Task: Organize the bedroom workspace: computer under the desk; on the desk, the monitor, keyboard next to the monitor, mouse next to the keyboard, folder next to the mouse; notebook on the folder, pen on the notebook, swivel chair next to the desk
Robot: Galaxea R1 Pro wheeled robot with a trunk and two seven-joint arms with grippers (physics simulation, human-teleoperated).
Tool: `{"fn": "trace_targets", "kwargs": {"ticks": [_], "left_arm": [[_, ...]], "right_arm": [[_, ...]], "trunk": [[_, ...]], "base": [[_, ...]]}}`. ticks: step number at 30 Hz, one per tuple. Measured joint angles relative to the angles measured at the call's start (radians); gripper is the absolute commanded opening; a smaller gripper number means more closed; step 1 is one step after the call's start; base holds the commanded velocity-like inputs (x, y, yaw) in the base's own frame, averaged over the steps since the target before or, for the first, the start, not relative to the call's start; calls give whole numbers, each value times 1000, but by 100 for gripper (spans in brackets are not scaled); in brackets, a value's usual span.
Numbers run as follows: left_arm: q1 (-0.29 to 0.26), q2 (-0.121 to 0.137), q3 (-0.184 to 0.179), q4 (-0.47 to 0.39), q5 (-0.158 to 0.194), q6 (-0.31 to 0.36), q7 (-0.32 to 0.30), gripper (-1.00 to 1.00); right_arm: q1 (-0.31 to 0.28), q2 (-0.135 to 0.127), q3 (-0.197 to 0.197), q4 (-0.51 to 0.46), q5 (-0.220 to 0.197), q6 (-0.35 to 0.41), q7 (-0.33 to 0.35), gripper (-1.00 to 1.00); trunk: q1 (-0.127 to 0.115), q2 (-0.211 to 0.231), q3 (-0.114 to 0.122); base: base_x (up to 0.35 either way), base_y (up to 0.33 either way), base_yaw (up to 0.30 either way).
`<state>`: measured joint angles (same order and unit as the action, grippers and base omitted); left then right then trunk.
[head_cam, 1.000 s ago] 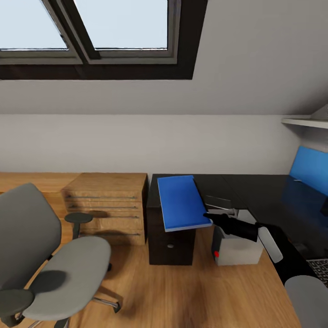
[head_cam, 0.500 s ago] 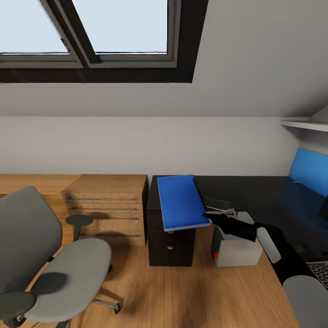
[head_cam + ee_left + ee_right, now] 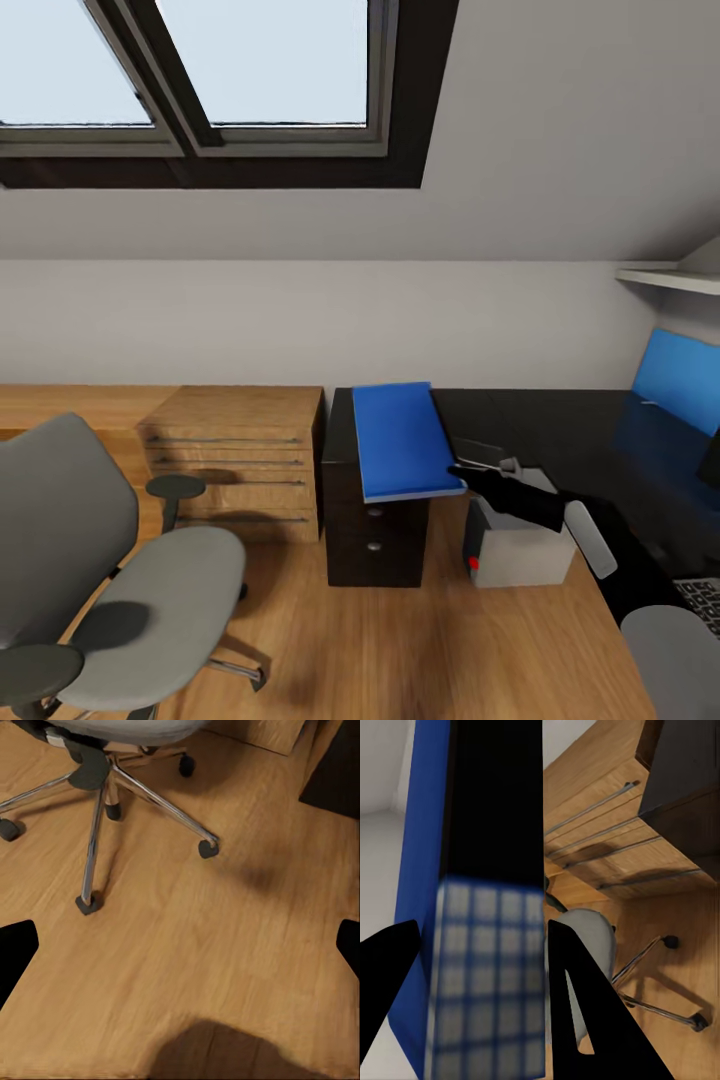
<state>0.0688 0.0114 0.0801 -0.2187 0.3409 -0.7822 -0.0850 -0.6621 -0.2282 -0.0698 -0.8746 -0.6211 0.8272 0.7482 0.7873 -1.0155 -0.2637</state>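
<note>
Because the flat bright blue rectangular folder (image 3: 402, 441) has to end on the black L-shaped counter (image 3: 560, 430), the right hand (image 3: 462, 469) grips it by its near corner and holds it out ahead of itself, tilted, over the counter's end above the black 3-drawer unit (image 3: 375, 540). In the right wrist view that hand (image 3: 480, 1020) is clamped on the folder (image 3: 427, 870), 1 finger on each face, so the sheet stands edge-on between them. Whether the far edge already touches the counter top I cannot tell.

Just below the right hand, under the counter, sits the light grey box-shaped computer (image 3: 520, 545) with its small red dot. To the left of the drawer unit stands a light wooden drawer chest (image 3: 235, 445), and nearer to me the grey-upholstered swivel chair (image 3: 120, 590), its seat bare.

The left hand (image 3: 180, 945) hangs released, fingers spread wide over the wooden floor (image 3: 225, 960), with the chair's chrome base (image 3: 112, 795) just ahead of it. It looks parked out of the way while the right arm does the placing.
</note>
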Motion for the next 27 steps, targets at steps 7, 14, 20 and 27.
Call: {"fn": "trace_targets", "kwargs": {"ticks": [7,14,20,27], "left_arm": [[0,9,-43,19,-2,7,2,100],[0,18,-47,21,-3,52,-2,100],[0,19,-47,20,-3,62,-2,100],[0,19,-47,20,0,57,-2,100]], "right_arm": [[0,-3,-3,0,-2,-22,-13,-100],[0,0,-4,2,-7,-33,-14,-100],[0,1,-3,3,-5,-36,-14,-100],[0,1,-2,3,-4,-37,-14,-100]], "trunk": [[-27,49,22],[-54,98,44],[-69,126,57],[-69,126,57]], "base": [[0,0,0],[0,0,-79],[0,0,-245],[28,-16,-233]]}}
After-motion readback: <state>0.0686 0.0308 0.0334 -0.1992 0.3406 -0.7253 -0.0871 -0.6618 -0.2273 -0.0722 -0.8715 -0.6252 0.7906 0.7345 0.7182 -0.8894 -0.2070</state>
